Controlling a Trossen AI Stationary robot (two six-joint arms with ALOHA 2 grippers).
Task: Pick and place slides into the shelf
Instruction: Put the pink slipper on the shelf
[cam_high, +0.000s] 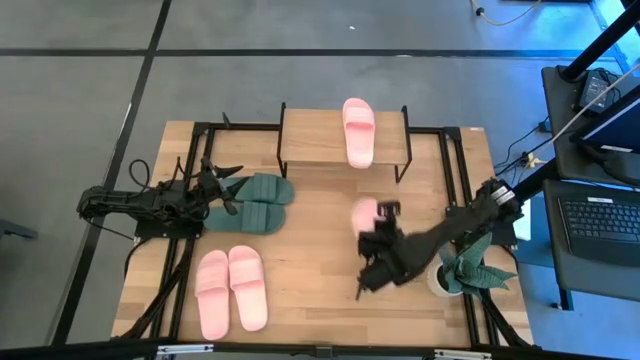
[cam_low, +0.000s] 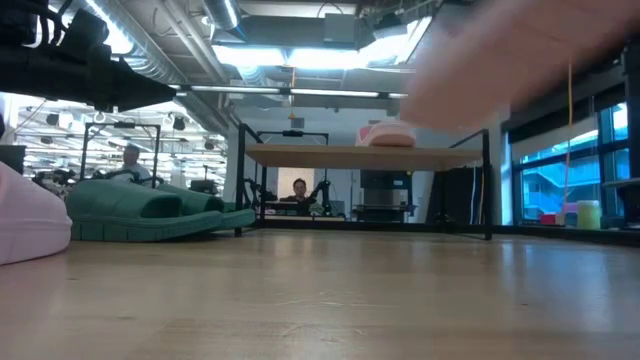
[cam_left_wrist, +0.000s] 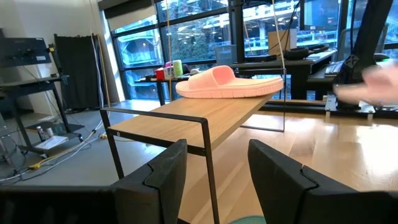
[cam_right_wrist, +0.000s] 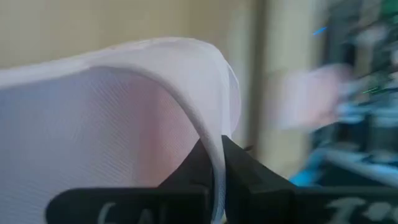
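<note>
High view: right gripper (cam_high: 378, 222) is carrying a pink slide (cam_high: 364, 213) short of the shelf (cam_high: 312, 140); left wrist: left gripper (cam_left_wrist: 214, 171) is idling, jaws apart; right wrist: jaws are pinching the strap, so keep it level beside the shelved slide (cam_high: 358, 131).
</note>
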